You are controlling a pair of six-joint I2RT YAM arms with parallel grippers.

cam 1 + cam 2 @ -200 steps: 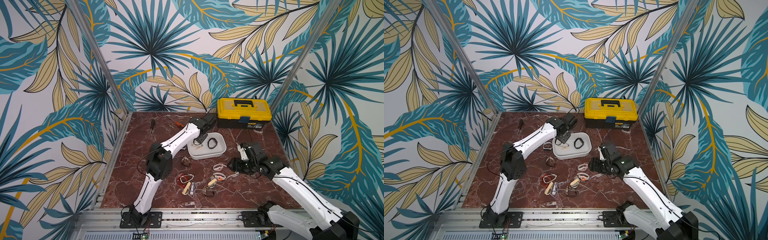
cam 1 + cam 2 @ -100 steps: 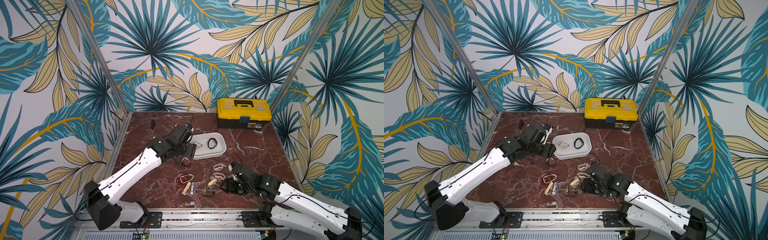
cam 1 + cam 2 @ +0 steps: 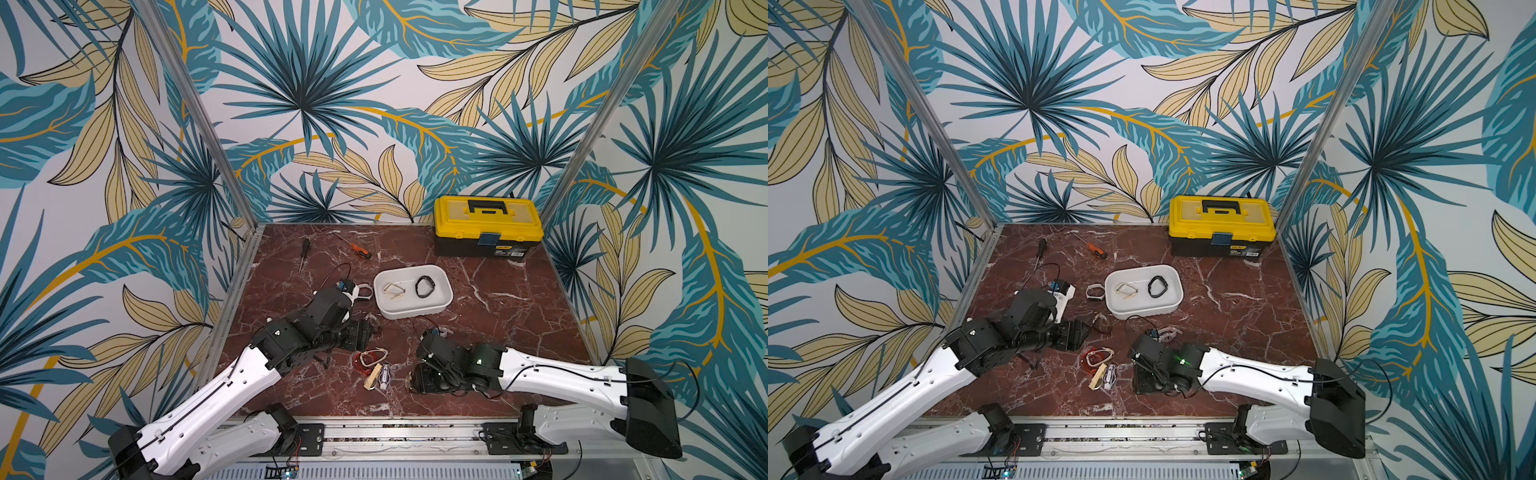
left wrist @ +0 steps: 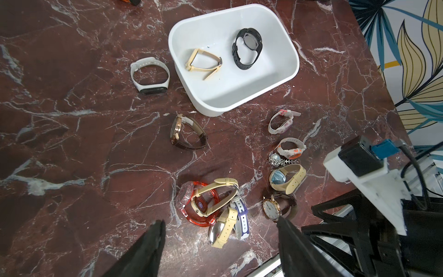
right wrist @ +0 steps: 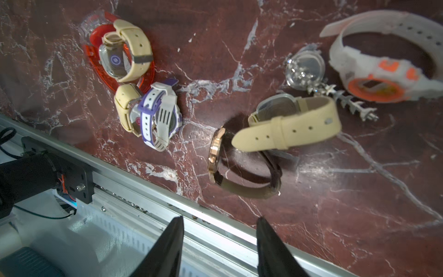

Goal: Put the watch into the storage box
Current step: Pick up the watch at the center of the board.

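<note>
Left arm and right arm stretching low over the table, left gripper gaping empty, right gripper hovering parted, empty.

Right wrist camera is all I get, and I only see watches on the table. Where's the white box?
Observer: The storage box sits mid-table, nearer the arms than the yellow toolbox.
Operator: Is anything in it?
Observer: Yes, two watches: a black watch and a beige-strap watch.
Operator: What's my other arm doing?
Observer: The left gripper is open and empty, near the red watch.
</note>
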